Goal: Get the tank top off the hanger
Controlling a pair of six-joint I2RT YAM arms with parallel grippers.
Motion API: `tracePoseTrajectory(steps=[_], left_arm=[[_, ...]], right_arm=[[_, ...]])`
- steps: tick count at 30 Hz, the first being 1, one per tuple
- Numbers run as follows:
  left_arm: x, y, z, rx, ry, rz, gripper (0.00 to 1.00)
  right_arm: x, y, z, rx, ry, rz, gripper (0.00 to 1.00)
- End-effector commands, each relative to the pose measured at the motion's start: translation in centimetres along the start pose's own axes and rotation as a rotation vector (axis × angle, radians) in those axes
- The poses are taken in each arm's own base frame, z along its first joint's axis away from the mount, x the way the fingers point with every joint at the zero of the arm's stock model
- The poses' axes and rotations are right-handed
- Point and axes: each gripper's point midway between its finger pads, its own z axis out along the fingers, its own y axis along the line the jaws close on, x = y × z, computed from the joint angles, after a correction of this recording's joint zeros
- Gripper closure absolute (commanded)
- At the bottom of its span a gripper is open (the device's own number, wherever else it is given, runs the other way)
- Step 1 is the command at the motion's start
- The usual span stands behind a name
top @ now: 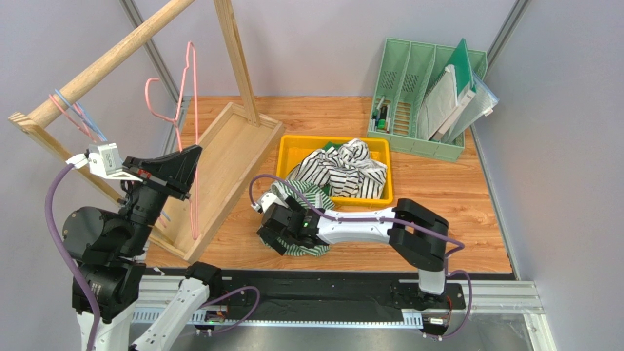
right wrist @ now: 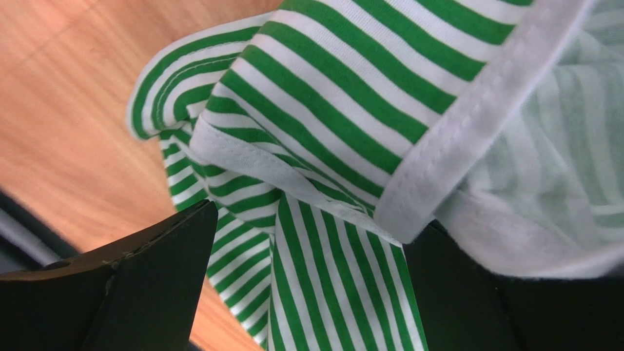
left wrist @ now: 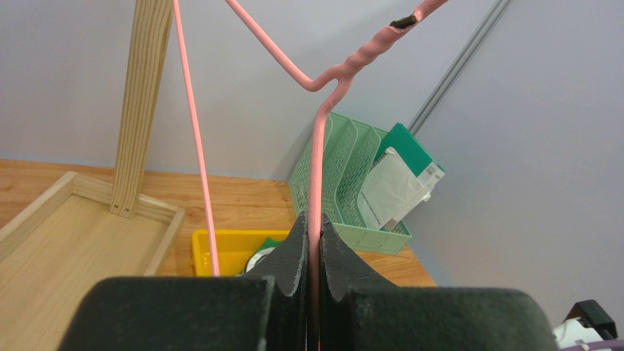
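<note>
Though unclear overhead, left tool (left wrist: 313, 228) pinches hanger (left wrist: 319, 146)

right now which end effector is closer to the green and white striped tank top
Right. The right end effector sits open on the green-and-white striped tank top; the left end effector is apart, shut on the pink wire hanger.

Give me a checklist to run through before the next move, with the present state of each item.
1. Left gripper shut on the pink hanger: ok, jaws clamp its wire.
2. Hanger bare of cloth: ok, both views show only wire.
3. Green-striped tank top down on the table, at the near side of the yellow bin: ok.
4. Right gripper open: ok, jaws stand wide apart.
5. Right gripper's fingers free of the tank top: not ok, cloth lies between them.
</note>
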Motion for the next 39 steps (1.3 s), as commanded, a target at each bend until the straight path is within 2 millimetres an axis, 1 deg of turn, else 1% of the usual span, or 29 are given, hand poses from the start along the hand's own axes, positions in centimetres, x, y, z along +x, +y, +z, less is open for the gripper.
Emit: tracePoseTrajectory(steps=[1,5,8,9,11,12,14,15,17,18,19,20,21,22,25,26,27,28,29,30,31,32,33,34,35,36,37,38,39], left_arm=[[-0.6,-0.6,-0.6,0.021,-0.019,-0.007,1.00],[-0.5,-0.6,-0.6,0.024,-0.017,-0.010,1.00],[-0.5,-0.6,-0.7,0.022,-0.017,-0.009,1.00],[-0.4,-0.5,-0.8,0.018,-0.017,-0.011,1.00],[-0.4,-0.4,-0.8,0.015,-0.017,-0.008,1.00],[-0.5,-0.4,-0.9,0.015,-0.020,-0.006,1.00],[-0.5,-0.4,-1.0,0.012,-0.020,-0.005,1.00],[-0.5,-0.3,-1.1,0.008,-0.020,-0.006,1.00],[-0.5,-0.3,-1.1,0.007,-0.025,-0.006,1.00],[-0.5,-0.3,-1.1,0.008,-0.022,-0.006,1.00],[-0.5,-0.3,-1.2,0.006,-0.023,-0.006,1.00],[-0.6,-0.3,-1.2,0.006,-0.025,-0.003,1.00],[-0.6,-0.3,-1.2,0.004,-0.023,-0.005,1.00],[-0.7,-0.3,-1.3,0.004,-0.026,-0.003,1.00],[-0.9,-0.4,-1.5,0.006,-0.029,-0.001,1.00],[-1.0,-0.4,-1.5,0.005,-0.031,0.002,1.00],[-1.2,-0.5,-1.6,0.004,-0.035,0.003,1.00],[-1.2,-0.5,-1.7,0.003,-0.037,0.005,1.00],[-1.4,-0.6,-1.8,0.005,-0.041,0.005,1.00],[-1.4,-0.5,-1.8,0.002,-0.042,0.010,1.00],[-1.5,-0.5,-1.9,0.000,-0.045,0.011,1.00],[-1.6,-0.5,-1.9,-0.001,-0.046,0.011,1.00],[-1.7,-0.5,-2.0,-0.003,-0.050,0.015,1.00],[-1.7,-0.5,-2.0,-0.003,-0.050,0.015,1.00],[-1.7,-0.5,-2.1,-0.003,-0.052,0.015,1.00],[-1.7,-0.5,-2.0,-0.005,-0.052,0.013,1.00],[-1.7,-0.5,-2.1,-0.005,-0.052,0.015,1.00],[-1.7,-0.5,-2.0,-0.005,-0.052,0.013,1.00],[-1.7,-0.5,-2.0,-0.005,-0.052,0.015,1.00]], right_arm=[[-0.6,-0.9,1.7,0.107,0.000,-0.023,0.00],[-0.1,-0.4,2.6,0.111,0.021,-0.033,0.05],[0.2,0.0,3.0,0.103,0.031,-0.037,0.17],[0.1,0.1,3.0,0.105,0.029,-0.038,0.25],[-0.1,0.5,2.9,0.102,0.019,-0.048,0.34],[-0.4,0.6,2.8,0.102,0.007,-0.046,0.46],[-0.9,1.0,2.6,0.095,-0.007,-0.056,0.64],[-1.7,1.3,2.3,0.088,-0.026,-0.054,0.79],[-2.6,1.7,1.8,0.077,-0.049,-0.054,0.89],[-3.2,1.8,1.5,0.067,-0.064,-0.049,0.98],[-4.1,2.1,1.0,0.057,-0.085,-0.040,1.00],[-5.4,2.2,0.0,0.041,-0.118,-0.031,1.00],[-6.2,2.5,-0.6,0.016,-0.137,-0.030,1.00],[-7.6,2.7,-1.6,-0.005,-0.169,-0.023,1.00],[-12.0,3.0,-5.9,-0.083,-0.282,-0.004,1.00],[-13.0,3.3,-7.0,-0.127,-0.309,-0.002,1.00],[-14.7,2.8,-9.4,-0.156,-0.362,0.017,1.00],[-16.2,2.6,-11.1,-0.185,-0.404,0.037,1.00],[-17.3,2.2,-12.5,-0.241,-0.430,0.065,1.00],[-18.7,1.6,-14.8,-0.282,-0.478,0.098,1.00],[-19.5,1.2,-16.0,-0.321,-0.506,0.119,1.00],[-20.7,0.3,-17.4,-0.393,-0.538,0.143,1.00],[-21.6,-0.4,-19.4,-0.444,-0.574,0.193,1.00],[-22.3,-1.1,-20.3,-0.483,-0.597,0.219,1.00],[-23.2,-2.7,-21.3,-0.539,-0.630,0.254,1.00],[-23.8,-3.6,-22.4,-0.579,-0.647,0.306,1.00],[-24.3,-4.4,-22.8,-0.605,-0.658,0.336,1.00],[-24.9,-6.4,-23.3,-0.621,-0.678,0.360,1.00],[-25.1,-7.2,-23.4,-0.638,-0.674,0.401,1.00]])
